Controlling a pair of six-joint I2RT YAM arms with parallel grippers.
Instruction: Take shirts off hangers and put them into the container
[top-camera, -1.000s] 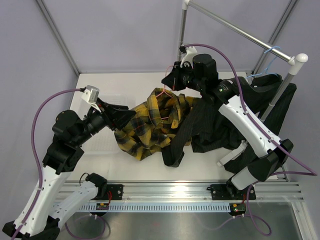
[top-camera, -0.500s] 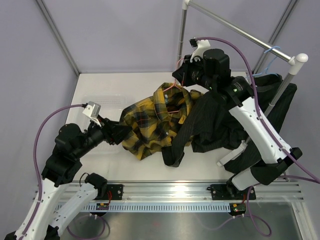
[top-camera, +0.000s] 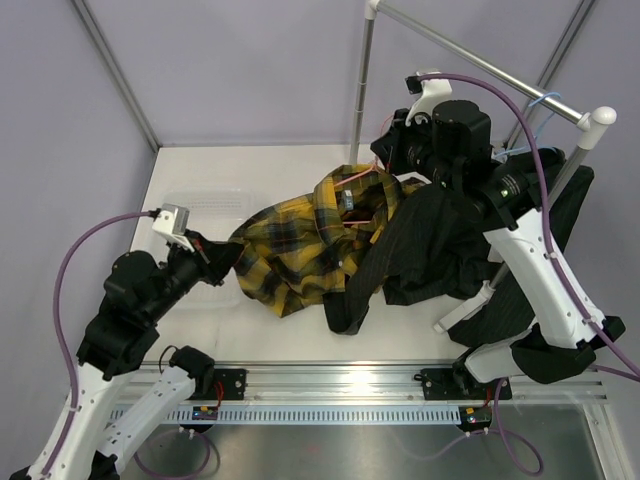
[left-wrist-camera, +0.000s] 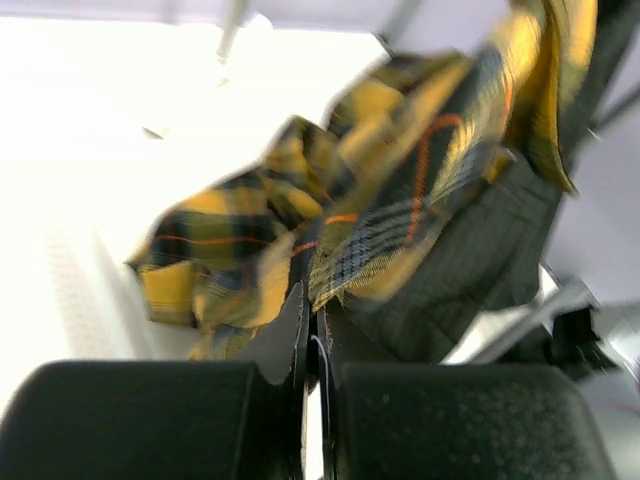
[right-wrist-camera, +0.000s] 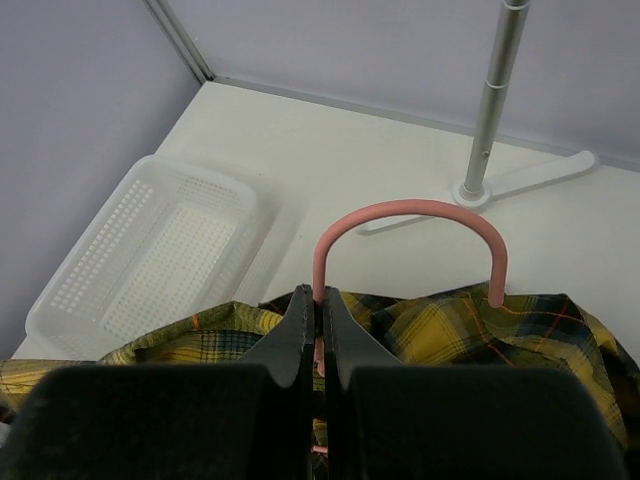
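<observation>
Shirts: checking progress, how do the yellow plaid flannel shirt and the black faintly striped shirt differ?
The yellow plaid flannel shirt is brightly checked; the black faintly striped shirt is dark. The plaid one carries a pink wire hanger, clamped by the right gripper; no gripper holds the black one. Neither lies in the white perforated bin.

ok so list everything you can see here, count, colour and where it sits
plaid shirt: one, yellow and black, mid table, on the pink hanger
black shirt: one, black with faint stripes, right of the plaid one, reaching up under the rail
pink hanger: one, pink, hook rising from the plaid collar
blue hanger: one, light blue, hooked on the rail
container: one, translucent white, left side of table
rail: one, silver, rear right
table: one, white, under everything
left end effector: one, black, shut on the plaid shirt's edge
right end effector: one, black, shut on the pink hanger's hook
</observation>
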